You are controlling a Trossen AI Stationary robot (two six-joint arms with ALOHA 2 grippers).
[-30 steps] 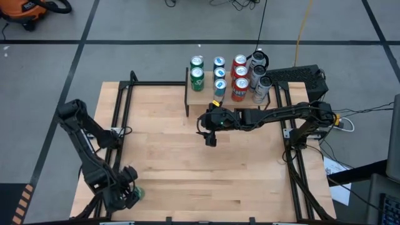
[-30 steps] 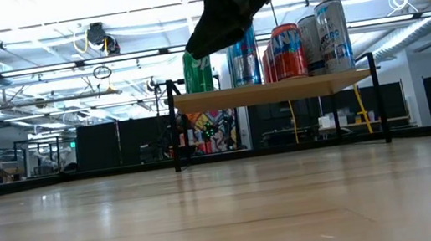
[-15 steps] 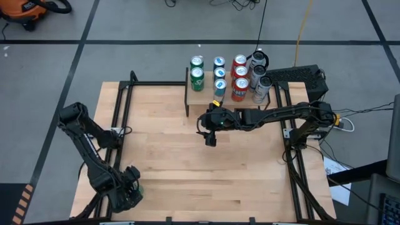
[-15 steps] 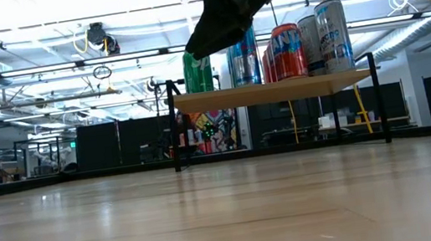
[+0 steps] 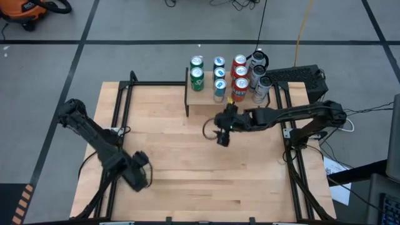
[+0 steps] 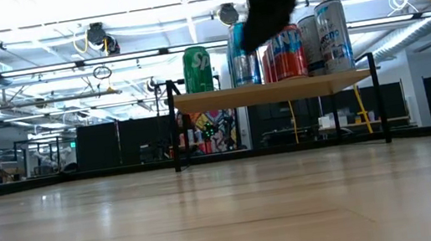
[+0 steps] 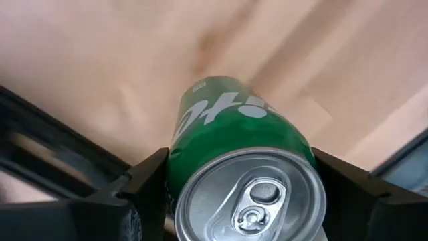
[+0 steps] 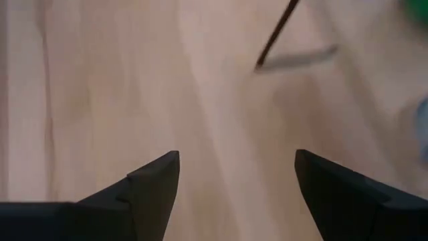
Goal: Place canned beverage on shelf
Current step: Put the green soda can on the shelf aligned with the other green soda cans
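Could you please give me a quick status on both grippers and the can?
Left gripper shut on green can, over table's near left. Right gripper open, empty, just before shelf. Path between looks clear.

A grey floor (image 5: 150, 25) crossed by dark tape lines (image 5: 81, 47) surrounds the light-wood surface (image 5: 181, 156), with an orange vacuum (image 5: 28, 9) in a far corner and cables (image 5: 237, 5) trailing nearby. Level across the surface, the room shows bright ceiling lights (image 6: 81, 4), overhead pipes (image 6: 39, 71) and dark partitions (image 6: 109, 144).
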